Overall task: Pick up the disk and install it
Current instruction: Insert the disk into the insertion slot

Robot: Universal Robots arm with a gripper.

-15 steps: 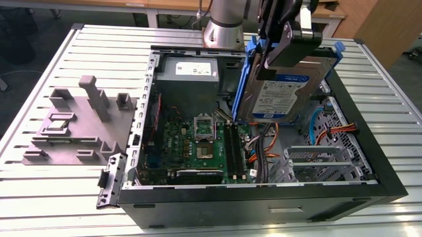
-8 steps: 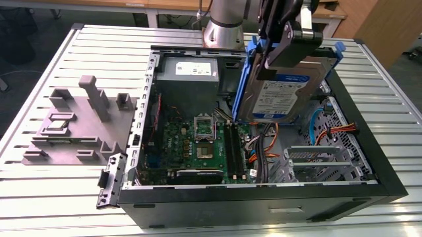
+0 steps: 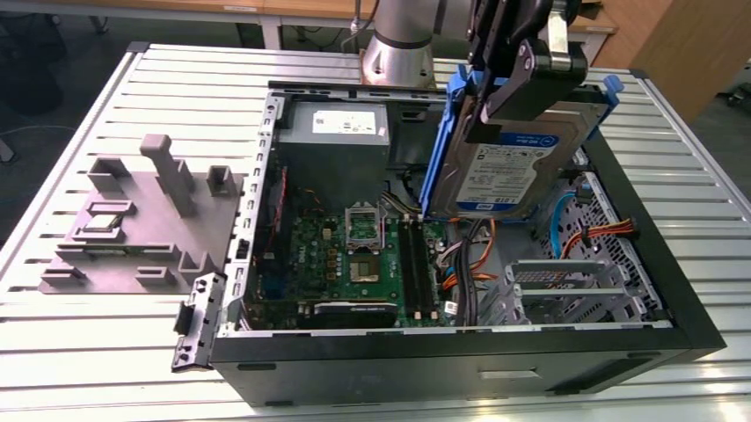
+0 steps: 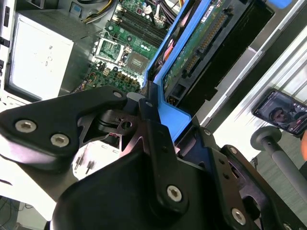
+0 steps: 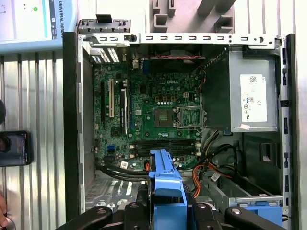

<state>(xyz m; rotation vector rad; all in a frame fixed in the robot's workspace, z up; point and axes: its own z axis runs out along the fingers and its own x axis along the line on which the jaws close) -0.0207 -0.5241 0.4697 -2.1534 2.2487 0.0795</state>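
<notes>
The disk [image 3: 507, 171], a silver-grey drive with a white-and-blue label in a blue carrier bracket, hangs nearly upright over the open computer case [image 3: 657, 264]. My gripper [image 3: 525, 83] is shut on its upper edge, one black finger [image 3: 516, 97] lying across the labelled face. It hovers above the motherboard's edge, on the exterior view's right, apart from the case floor. In the second wrist view the blue bracket [image 4: 169, 112] and the drive's green circuit side [image 4: 201, 45] run away from my gripper [image 4: 153, 108]. The bracket's edge [image 5: 165, 184] rises between the gripper's black links in the first wrist view.
Inside the case lie the motherboard [image 3: 352, 255], a grey power supply box [image 3: 340, 123], orange cables [image 3: 593, 233] and a metal drive cage [image 3: 569, 286]. Another blue caddy [image 5: 261, 211] sits in the case. A grey fixture [image 3: 141, 220] stands on the slatted table. A hand is near a phone [image 4: 283, 112].
</notes>
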